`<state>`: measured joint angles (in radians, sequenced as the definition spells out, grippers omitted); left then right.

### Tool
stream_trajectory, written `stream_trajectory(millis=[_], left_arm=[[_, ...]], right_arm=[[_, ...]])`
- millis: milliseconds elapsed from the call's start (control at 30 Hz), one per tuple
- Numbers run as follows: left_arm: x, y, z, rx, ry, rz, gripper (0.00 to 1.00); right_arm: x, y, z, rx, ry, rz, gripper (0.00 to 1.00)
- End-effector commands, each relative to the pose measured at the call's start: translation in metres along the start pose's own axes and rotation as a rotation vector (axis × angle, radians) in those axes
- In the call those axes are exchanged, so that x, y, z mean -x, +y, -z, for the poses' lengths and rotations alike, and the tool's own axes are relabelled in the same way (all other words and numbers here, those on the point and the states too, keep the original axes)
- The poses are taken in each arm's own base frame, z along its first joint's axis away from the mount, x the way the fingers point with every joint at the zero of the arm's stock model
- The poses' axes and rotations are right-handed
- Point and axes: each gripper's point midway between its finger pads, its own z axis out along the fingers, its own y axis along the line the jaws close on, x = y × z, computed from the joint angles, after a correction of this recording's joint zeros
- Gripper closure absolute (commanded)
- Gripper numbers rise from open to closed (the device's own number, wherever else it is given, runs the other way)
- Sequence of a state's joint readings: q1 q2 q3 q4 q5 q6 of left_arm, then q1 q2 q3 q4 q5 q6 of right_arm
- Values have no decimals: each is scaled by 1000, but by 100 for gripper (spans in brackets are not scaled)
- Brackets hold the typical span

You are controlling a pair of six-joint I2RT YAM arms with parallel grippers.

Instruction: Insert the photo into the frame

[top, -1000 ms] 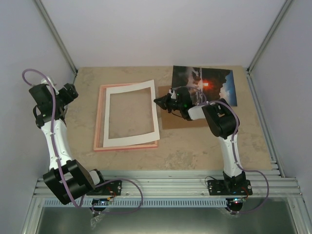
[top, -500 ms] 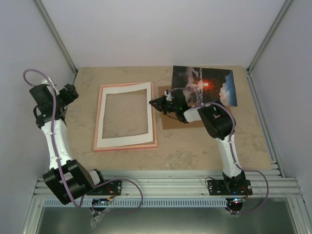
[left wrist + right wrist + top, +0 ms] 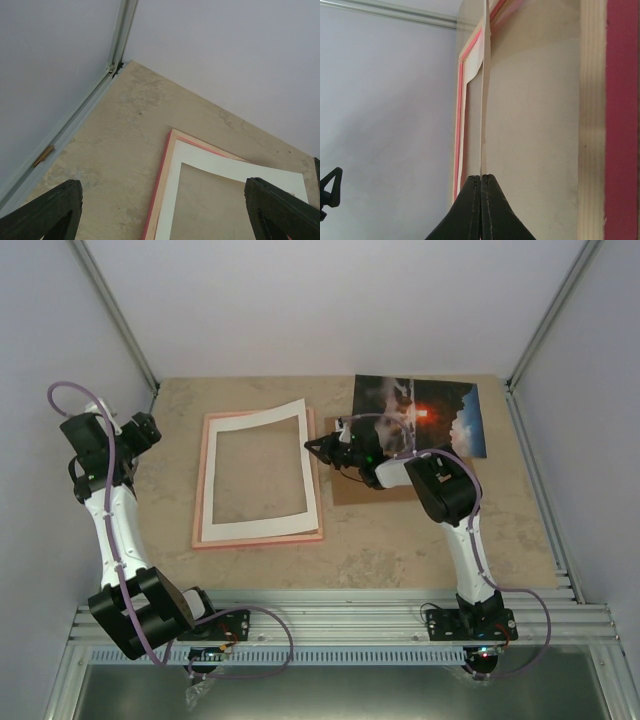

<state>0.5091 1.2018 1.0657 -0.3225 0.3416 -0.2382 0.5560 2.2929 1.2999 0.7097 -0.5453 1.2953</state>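
The pink frame (image 3: 204,490) lies flat on the table left of centre, with a white mat board (image 3: 258,423) on it. My right gripper (image 3: 309,446) is shut on the mat's right edge and holds that edge a little above the frame. In the right wrist view the mat (image 3: 483,100) runs edge-on out of the shut gripper (image 3: 481,176), beside the frame (image 3: 620,125). The photo (image 3: 430,415), with its red sun, lies face up at the back right. My left gripper (image 3: 150,428) is open and empty above the table's left side, looking down on the frame's corner (image 3: 159,190) and the mat (image 3: 225,162).
A brown cardboard sheet (image 3: 350,490) lies under the right arm, partly beneath the photo. White walls enclose the table on three sides, with metal rails (image 3: 120,320) at the corners. An aluminium ledge (image 3: 340,615) runs along the near edge.
My right gripper has moved left with the mat's edge. The mat has shifted from skewed over the frame's right side to a little further left, its far right corner now raised. The left arm is still.
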Motion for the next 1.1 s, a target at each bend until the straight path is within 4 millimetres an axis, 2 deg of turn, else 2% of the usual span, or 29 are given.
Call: stream_trajectory(millis=[0, 267, 467, 567, 767, 867, 967, 1067], left_arm=[[-2, 4, -1, 9, 1, -8, 10], [-5, 5, -4, 3, 9, 0, 10], [-5, 4, -4, 0, 8, -2, 10], [-6, 4, -3, -1, 8, 0, 10], [-5, 3, -3, 0, 2, -3, 10], [-6, 7, -3, 22, 9, -14, 10], [-10, 10, -5, 37, 33, -37, 10], [-20, 11, -10, 38, 83, -66, 10]], right_arm=[[7, -8, -6, -19, -22, 52, 99], [-9, -9, -8, -44, 15, 34, 95], [-6, -6, -11, -102, 22, 80, 59], [-2, -7, -10, -165, 29, 117, 48], [9, 3, -4, -270, 15, 260, 24], [9, 5, 1, -313, 17, 305, 14], [5, 9, 5, -319, 37, 343, 11], [3, 16, 11, -303, 47, 393, 18]])
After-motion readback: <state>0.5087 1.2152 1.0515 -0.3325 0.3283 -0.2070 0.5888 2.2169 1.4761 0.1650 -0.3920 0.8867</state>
